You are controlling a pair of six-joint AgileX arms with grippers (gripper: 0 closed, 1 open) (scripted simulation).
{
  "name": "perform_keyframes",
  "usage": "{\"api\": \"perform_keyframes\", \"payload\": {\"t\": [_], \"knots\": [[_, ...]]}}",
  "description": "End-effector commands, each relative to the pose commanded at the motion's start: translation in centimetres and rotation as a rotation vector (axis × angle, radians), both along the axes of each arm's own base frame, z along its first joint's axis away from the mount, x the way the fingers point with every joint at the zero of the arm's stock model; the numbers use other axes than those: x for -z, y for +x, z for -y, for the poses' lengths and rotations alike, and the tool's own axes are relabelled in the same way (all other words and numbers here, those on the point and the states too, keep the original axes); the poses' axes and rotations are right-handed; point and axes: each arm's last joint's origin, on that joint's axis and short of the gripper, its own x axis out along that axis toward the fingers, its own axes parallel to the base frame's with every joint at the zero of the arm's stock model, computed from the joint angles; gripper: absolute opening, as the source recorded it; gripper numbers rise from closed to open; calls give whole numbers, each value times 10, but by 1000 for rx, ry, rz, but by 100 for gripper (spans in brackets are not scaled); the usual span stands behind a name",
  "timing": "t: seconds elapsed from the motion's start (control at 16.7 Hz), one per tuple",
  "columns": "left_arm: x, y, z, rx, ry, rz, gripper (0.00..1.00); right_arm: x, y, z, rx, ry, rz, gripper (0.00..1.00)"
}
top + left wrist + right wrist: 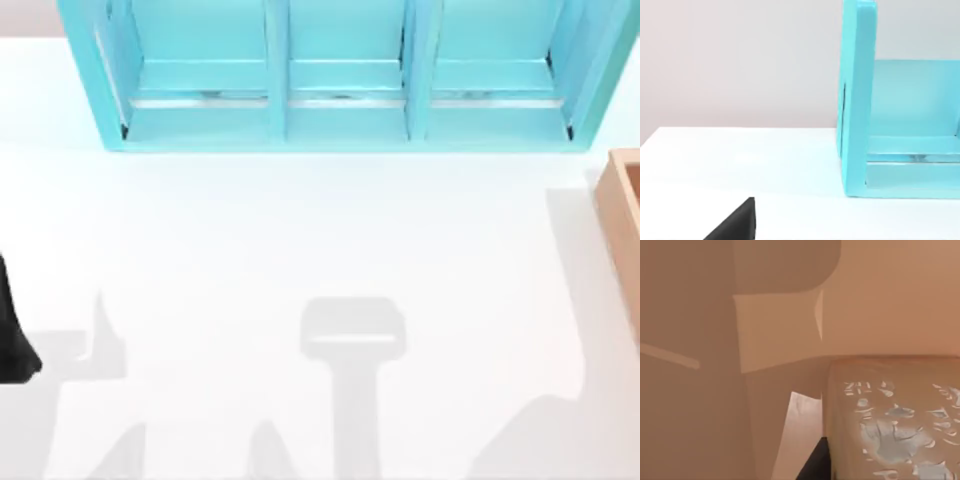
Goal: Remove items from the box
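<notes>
Box (622,225) at table's right edge, right wrist camera deep inside beside tan block (890,420); left arm (12,335) parked far left, jaws' state untellable.

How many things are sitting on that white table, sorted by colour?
Turquoise: 1, the big turquoise three-compartment shelf unit at the back of the table.
Orange-tan: 1, the light orange-tan thick-walled wooden box at the table's right edge.
Tan-brown: 1, the tan-brown cuboid block with whitish marks, seen inside the box in the right wrist view.
Total: 3
</notes>
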Motion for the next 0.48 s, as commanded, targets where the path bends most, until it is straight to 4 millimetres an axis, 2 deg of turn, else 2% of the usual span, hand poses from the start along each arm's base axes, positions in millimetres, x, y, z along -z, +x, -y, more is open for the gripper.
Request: {"api": "perform_keyframes", "payload": {"t": [0.24,0.48], "knots": [[0,0,0,0,0,0,100,0,0,0,0,0,0,2],[0,0,0,0,0,0,100,0,0,0,0,0,0,0]]}}
